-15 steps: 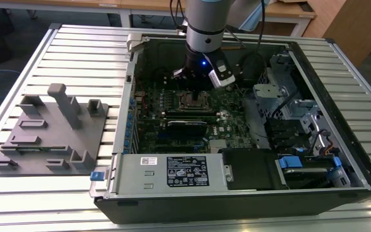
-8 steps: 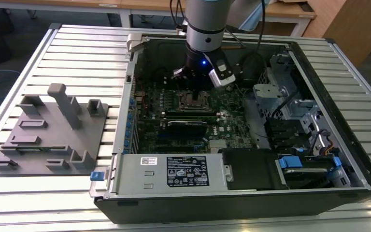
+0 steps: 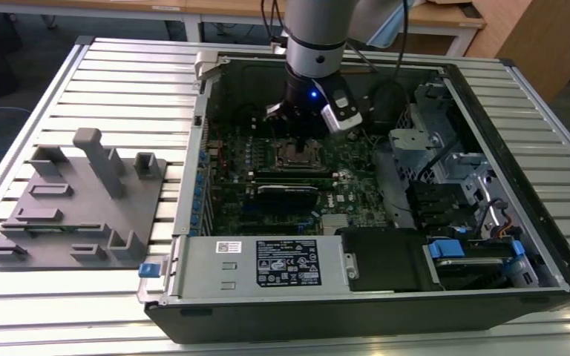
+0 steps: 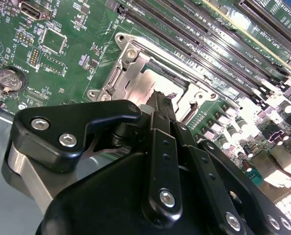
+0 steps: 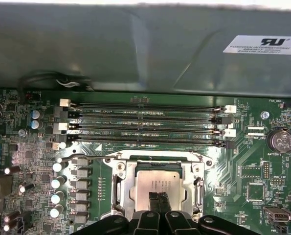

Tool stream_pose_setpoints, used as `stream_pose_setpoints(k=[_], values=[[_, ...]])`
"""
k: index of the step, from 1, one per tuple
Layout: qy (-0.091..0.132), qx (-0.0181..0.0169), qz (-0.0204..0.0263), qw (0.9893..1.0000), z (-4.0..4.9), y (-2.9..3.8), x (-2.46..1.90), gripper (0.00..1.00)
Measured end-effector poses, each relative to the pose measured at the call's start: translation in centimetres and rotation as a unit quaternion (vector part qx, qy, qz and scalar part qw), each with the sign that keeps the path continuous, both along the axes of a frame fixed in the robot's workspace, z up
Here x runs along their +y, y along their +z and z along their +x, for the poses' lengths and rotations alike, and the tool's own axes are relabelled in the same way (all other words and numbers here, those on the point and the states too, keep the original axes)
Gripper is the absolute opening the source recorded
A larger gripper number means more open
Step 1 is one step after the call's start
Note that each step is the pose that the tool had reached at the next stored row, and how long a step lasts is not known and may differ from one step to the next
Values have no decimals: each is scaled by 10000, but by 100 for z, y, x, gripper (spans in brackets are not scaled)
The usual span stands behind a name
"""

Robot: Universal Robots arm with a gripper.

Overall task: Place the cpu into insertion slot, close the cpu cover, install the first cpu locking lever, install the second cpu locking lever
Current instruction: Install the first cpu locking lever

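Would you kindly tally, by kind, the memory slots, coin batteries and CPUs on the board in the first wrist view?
memory slots: 4
coin battery: 1
cpu: 1
Total: 6

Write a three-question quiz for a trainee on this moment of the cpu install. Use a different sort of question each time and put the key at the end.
1. True or false: the insertion slot is empty.
2. Count: in the first wrist view, how many long memory slots run side by side next to the socket?
3. Fill in: the gripper hangs directly over the ____.

Key
1. False. The cpu sits in it.
2. Four.
3. cpu
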State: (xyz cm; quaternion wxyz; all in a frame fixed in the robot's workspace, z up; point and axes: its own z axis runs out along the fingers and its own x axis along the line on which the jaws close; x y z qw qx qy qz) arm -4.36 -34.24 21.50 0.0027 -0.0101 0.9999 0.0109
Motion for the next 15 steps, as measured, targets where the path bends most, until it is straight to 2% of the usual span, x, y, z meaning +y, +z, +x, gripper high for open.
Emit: stream_pose_setpoints(k=[6, 15], values=[[0, 0, 0, 10000, 0, 58, 0, 10], [0, 2, -3, 10000, 0, 71, 0, 10]])
